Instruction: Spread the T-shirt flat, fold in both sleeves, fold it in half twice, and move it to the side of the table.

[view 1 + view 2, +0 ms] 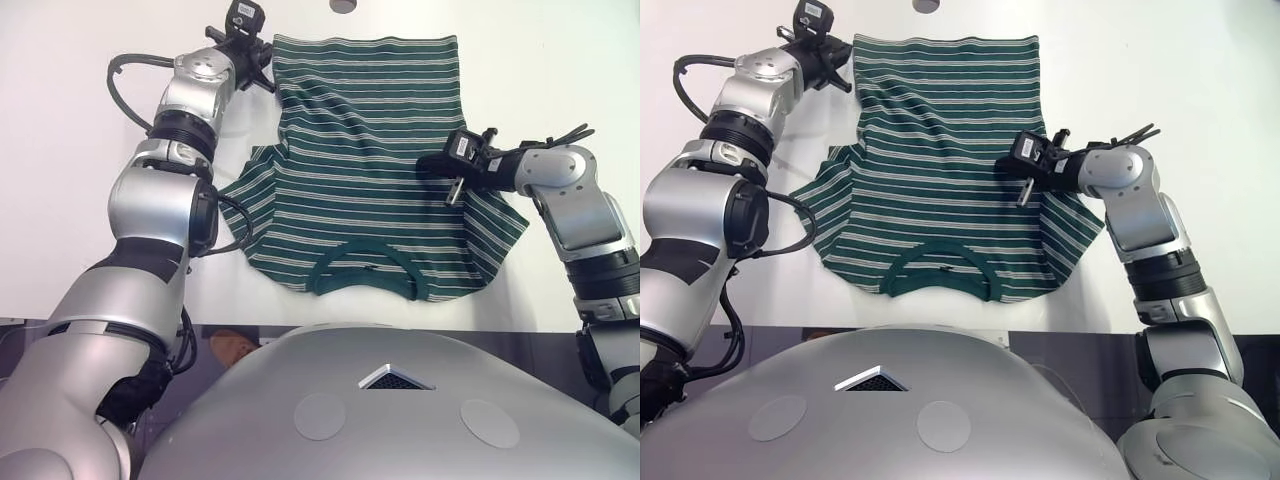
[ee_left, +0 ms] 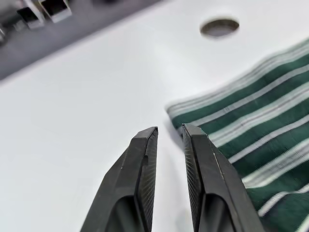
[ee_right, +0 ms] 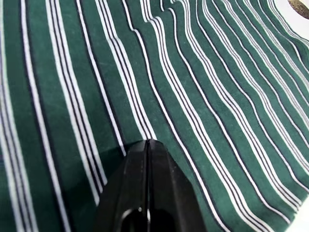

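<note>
A white surface (image 1: 50,200) carries everything, and most of its middle is taken by the dark green T-shirt with thin white stripes (image 1: 365,170). The shirt lies face up with its ribbed collar (image 1: 365,270) at the near edge and its straight hem at the far side. Both short sleeves stick out to left (image 1: 250,195) and right (image 1: 495,235), so I judge no sleeve fold has been made and the work is at the spreading stage. The left hand (image 2: 169,131) sits low at the far left, just beside the hem corner (image 2: 176,108). Its two dark ribbed fingers are parted by a narrow gap and hold nothing, which looks like a position for pinching that corner and drawing the cloth taut. The right hand (image 3: 147,141) is over the shirt's right side, where the body meets the sleeve. Its fingers are pressed fully together with no cloth visible between them, probably pinning or smoothing the fabric. A small round hole (image 2: 219,27) in the surface lies beyond the hem, apart from the shirt.
</note>
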You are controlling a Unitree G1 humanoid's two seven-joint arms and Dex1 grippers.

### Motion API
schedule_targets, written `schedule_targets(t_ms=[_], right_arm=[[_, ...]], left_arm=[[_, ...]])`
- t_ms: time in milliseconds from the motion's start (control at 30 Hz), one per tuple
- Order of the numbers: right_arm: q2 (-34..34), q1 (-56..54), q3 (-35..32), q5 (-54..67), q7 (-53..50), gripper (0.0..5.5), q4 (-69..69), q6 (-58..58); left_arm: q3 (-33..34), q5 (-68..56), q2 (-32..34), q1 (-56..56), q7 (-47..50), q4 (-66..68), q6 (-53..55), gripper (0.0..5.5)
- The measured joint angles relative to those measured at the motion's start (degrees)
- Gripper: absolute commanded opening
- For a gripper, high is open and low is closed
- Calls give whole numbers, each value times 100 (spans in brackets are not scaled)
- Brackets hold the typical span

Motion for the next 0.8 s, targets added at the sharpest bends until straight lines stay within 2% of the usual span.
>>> schedule_targets(t_ms=[100,167,300,433,533,800], right_arm=[[103,33,-107,33,-137,0,-79,11],[395,-31,-317,148,-512,0,32,8],[964,-329,-496,201,-979,0,413,4],[1613,-1095,-671,346,-1395,0,1465,-92],[1992,-1710,-554,122,-1615,0,2770,-345],[2338,-2717,-537,-292,-2288,0,5242,-1124]], left_arm=[[185,-178,428,254,-642,-498,-18,90],[248,-573,920,1001,-1775,-1697,763,90],[276,-1179,1672,2537,-3002,-3963,2240,159],[445,-1932,2857,4110,-4021,-6405,3717,159],[555,-2095,3276,4837,-4219,-7003,4080,159],[272,-2258,3149,5093,-4096,-6955,4044,159]])
